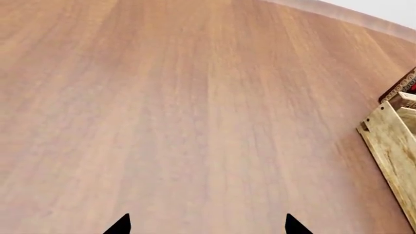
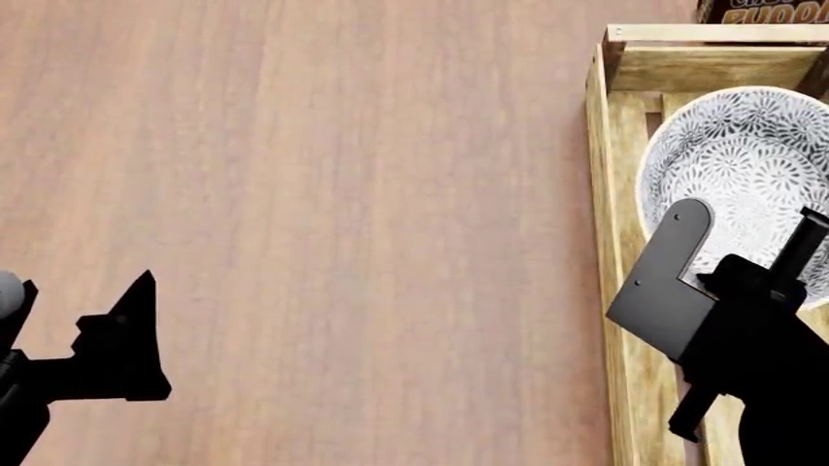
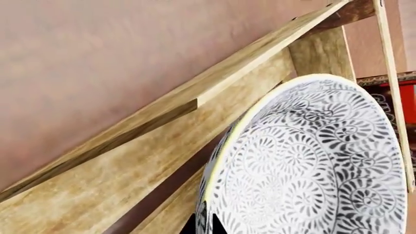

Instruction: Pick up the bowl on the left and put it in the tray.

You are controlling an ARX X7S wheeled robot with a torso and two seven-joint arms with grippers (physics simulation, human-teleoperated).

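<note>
The bowl (image 2: 745, 160), white with a dense grey-blue floral pattern, is inside the far end of the tray (image 2: 623, 243), a long light-wood crate at the right of the table. My right gripper (image 3: 202, 228) is shut on the bowl's (image 3: 312, 165) near rim, one fingertip on each side of the wall. Whether the bowl rests on the slats or hangs just above them I cannot tell. My left gripper (image 1: 208, 225) is open over bare table, well left of the tray (image 1: 390, 141), with nothing between its fingers.
A chocolate pudding box (image 2: 764, 10) stands just beyond the tray's far end. The wooden table (image 2: 324, 194) stretches left of the tray's side wall (image 3: 162, 146). The table's far edge (image 1: 351, 14) shows in the left wrist view.
</note>
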